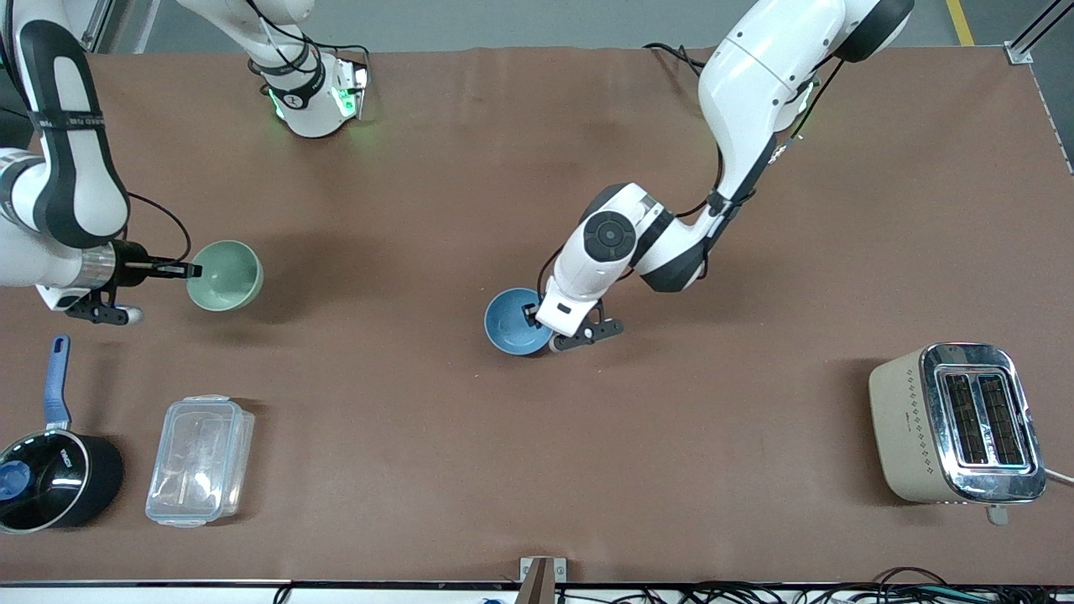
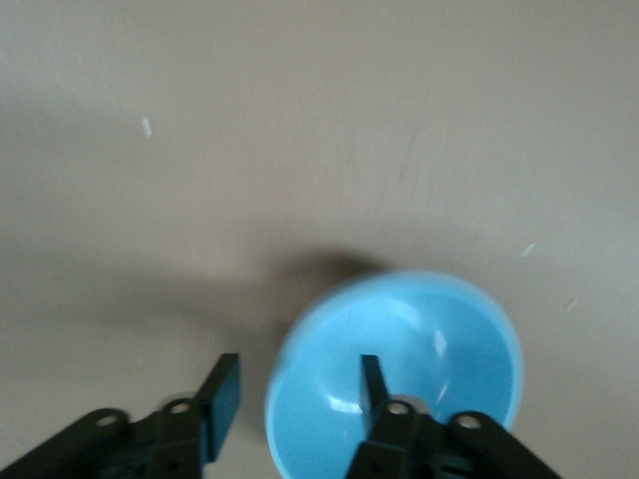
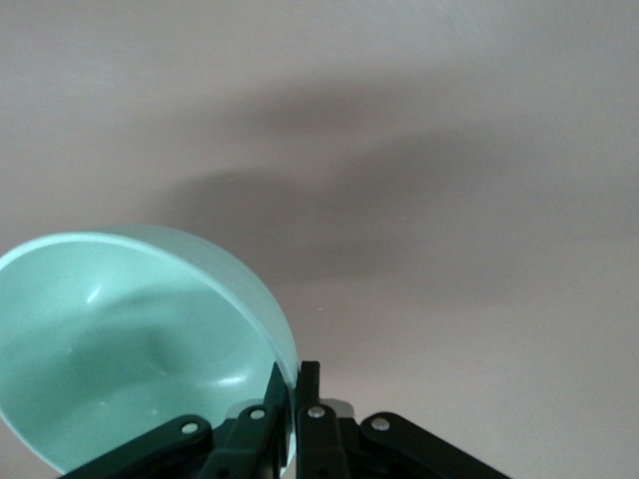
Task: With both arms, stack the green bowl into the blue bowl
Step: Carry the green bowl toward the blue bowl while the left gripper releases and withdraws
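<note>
Box [image 1: 200, 460]: a clear plastic box with its lid on, lowest in the front view with the pot and the toaster, at the right arm's end of the table.
Pot [image 1: 52, 479]: black, with a blue handle that points up the front view; just beside the box, closer still to the right arm's end.
Toaster [image 1: 958, 424]: beige and chrome, two slots up, at the left arm's end of the table, well apart from both bowls.
Table [image 1: 520, 470]: covered in brown.
Blue bowl [image 1: 513, 321]: near the table's middle, farther from the front camera than the box. In the front view it looks upright and seems to touch the table; whether it is lifted cannot be told. In the left wrist view [image 2: 399, 374] its light inside faces the camera.
Left gripper [image 1: 537, 320]: at the blue bowl's rim, on the side toward the left arm's end. Jaws are apart and straddle the wall, one finger [image 2: 371, 380] inside the bowl and the other outside; no clamp shows.
Green bowl [image 1: 225, 275]: up in the air, tilted on its side, over the table toward the right arm's end, above the spot just past the box.
Right gripper [image 1: 191, 270]: jaws pinched together on the green bowl's rim [image 3: 140, 339], the wall caught between the two fingers [image 3: 309, 384].
</note>
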You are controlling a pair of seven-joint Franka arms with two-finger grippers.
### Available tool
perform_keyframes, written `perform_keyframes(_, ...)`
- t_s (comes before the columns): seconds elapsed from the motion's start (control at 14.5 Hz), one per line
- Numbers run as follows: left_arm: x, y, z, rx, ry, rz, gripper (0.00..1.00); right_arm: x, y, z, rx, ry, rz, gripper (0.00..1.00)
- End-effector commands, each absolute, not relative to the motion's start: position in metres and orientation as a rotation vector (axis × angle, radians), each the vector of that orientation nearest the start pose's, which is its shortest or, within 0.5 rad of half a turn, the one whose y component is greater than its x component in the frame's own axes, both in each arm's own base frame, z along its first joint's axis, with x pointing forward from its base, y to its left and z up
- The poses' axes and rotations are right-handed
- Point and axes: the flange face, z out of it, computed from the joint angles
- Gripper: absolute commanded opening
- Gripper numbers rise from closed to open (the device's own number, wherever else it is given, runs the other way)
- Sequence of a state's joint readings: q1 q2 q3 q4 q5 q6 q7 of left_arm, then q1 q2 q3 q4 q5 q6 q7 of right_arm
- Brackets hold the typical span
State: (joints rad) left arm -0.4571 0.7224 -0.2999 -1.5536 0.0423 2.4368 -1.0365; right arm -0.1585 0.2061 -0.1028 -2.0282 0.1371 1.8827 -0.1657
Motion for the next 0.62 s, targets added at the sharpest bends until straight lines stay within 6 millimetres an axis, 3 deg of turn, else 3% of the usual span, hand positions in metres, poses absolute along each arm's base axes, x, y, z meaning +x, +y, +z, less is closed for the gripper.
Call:
perform_keyframes(0.0,0.587,-0.412,0.331,-3.274,-0.605,-0.107,1.0,0.53,-0.088,0.355,-2.918,0.209,0.456,0.04)
perform_keyframes(0.21,0.619,-0.348,0.403,-3.204,-0.591,-0.142,1.0,0.539,-0.013,0.38,-2.883,0.291,0.429,0.04)
perform_keyframes(0.35,0.634,-0.295,0.44,-3.185,-0.576,-0.184,1.0,0.545,0.061,0.396,-2.916,0.395,0.428,0.05)
perform_keyframes(0.48,0.643,-0.243,0.476,-3.176,-0.448,-0.22,1.0,0.548,0.144,0.417,-2.939,0.507,0.382,0.05)
perform_keyframes(0.55,0.644,-0.211,0.496,-3.16,-0.374,-0.222,1.0,0.548,0.188,0.416,-2.954,0.535,0.38,0.05)
